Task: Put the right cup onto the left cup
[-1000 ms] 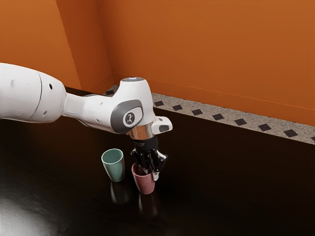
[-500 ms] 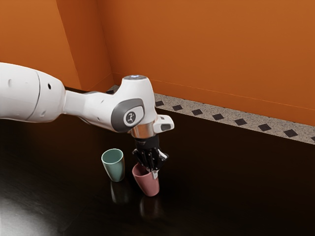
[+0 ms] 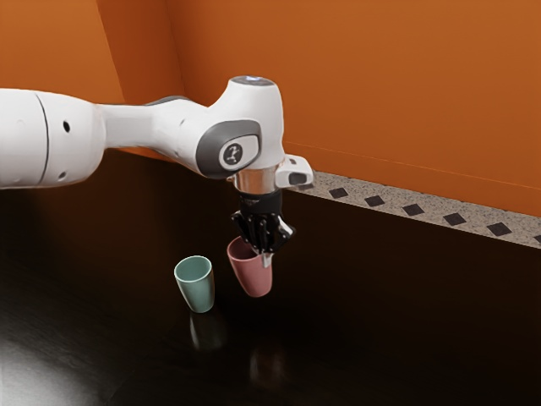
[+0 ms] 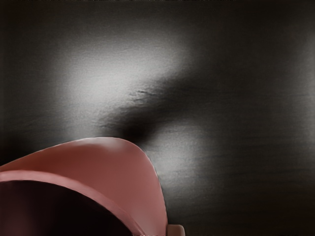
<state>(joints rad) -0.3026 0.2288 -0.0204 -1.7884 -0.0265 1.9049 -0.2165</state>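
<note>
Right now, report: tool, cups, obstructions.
Tool shut on pink cup, held above table. Green cup upright on table. No obstruction seen between cups.

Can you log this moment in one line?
gripper: shut on pink cup; pink cup: held above table; teal cup: standing on table; stacked: no

Both look down, side camera farther, wrist camera close, sharing pink cup (image 3: 254, 276)
</note>
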